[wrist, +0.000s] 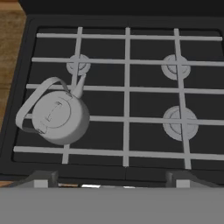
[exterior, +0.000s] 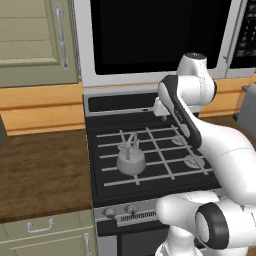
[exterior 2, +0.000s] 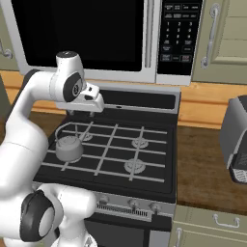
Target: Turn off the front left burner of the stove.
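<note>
The front left burner sits at the front left corner of the stove (exterior 2: 116,144) cooktop, hidden under a grey kettle (wrist: 59,116) that stands on its grate bars with its wire handle swung toward the left edge. 3 other burner discs show bare: back left (wrist: 78,65), back right (wrist: 176,66) and front right (wrist: 180,123). The gripper (exterior 2: 79,114) hangs over the front of the cooktop, looking down; its 2 fingertips (wrist: 43,180) stand wide apart, holding nothing. Small silver knobs (exterior: 131,208) line the front strip.
</note>
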{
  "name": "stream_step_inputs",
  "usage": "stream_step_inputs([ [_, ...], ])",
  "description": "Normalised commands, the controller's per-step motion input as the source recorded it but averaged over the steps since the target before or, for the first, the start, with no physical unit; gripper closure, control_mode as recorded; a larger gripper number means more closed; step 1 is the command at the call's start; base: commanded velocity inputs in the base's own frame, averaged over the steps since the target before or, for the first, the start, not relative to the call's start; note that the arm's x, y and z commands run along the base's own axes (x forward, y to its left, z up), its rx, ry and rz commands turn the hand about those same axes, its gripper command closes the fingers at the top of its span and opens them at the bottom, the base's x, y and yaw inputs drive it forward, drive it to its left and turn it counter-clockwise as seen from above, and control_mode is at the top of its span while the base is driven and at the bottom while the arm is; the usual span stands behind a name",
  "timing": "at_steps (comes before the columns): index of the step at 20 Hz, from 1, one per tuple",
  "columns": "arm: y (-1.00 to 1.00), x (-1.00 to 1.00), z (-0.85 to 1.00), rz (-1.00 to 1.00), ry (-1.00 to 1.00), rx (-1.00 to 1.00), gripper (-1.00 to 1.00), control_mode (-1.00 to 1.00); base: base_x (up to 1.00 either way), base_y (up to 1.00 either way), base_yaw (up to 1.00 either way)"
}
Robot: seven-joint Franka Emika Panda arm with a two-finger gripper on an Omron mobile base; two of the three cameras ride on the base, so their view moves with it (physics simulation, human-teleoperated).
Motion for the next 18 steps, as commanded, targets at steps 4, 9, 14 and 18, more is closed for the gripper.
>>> stream_step_inputs([
  [4,0.51,-0.38,0.0,0.04,-0.09,-0.1,-1.0,-1.0,0.0,0.0,0.0],
  [9,1.0,-0.94,-0.19,0.13,-0.01,-0.22,-1.0,-1.0,0.0,0.0,0.0],
  [14,1.0,-1.0,-0.44,0.17,-0.01,-0.26,-1.0,-1.0,0.0,0.0,0.0],
  [18,1.0,-1.0,-0.64,0.2,-0.03,-0.26,-1.0,-1.0,0.0,0.0,0.0],
])
